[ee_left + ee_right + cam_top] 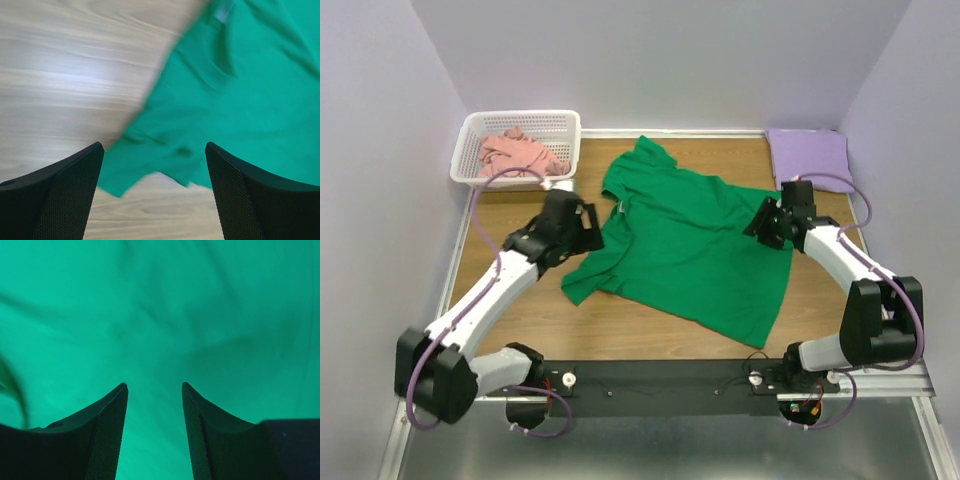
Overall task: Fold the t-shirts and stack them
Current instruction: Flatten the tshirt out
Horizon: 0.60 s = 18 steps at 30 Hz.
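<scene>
Left hand spread wide, empty, over sleeve edge of bright green cloth t-shirt. Shirt lies flat, unfolded, mid wooden surface. Right hand parted, empty, above shirt's opposite side; its wrist view shows only green. Far right: lavender purple t-shirt folded, looks done. Far left: salmon pink t-shirt crumpled in white plastic lattice basket, still to fold. Only top view shows those two.

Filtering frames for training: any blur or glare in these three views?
Top external: evenly lit, sharp, soft shadows only. Left wrist: green t-shirt and table smeared, pale glare patch on the wood. Right wrist: cloth fills the frame, soft and low in detail; fingers crisp.
</scene>
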Available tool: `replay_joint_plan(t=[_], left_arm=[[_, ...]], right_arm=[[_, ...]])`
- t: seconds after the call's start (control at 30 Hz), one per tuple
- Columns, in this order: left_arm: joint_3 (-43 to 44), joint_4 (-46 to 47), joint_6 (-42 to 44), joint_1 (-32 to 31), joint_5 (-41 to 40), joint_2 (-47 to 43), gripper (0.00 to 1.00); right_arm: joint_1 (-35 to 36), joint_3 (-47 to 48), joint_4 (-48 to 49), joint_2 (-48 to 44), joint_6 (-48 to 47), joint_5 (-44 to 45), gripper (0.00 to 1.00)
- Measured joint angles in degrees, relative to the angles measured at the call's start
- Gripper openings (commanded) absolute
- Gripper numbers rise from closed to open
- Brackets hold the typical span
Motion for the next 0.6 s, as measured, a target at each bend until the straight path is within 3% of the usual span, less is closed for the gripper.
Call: replay_joint_plan(t=[0.07,0.23,0.6], left_arm=[[2.2,0.3,-0.2,-5.5,-0.4,4.1,0.95],[8.0,1.0,0.0,-14.9,-6.4,17.5,0.92],[17.6,4.9,3.4,-18.9,-14.2,37.3,0.68]], right_arm=[[0.0,-4.8,-1.6,-2.1,0.6,-0.7,0.55],[-0.1,-9.7,-3.4,-4.7,1.6,-1.6,0.56],[-0.1,-12.5,-3.4,-4.0,3.0,-1.1,0.56]])
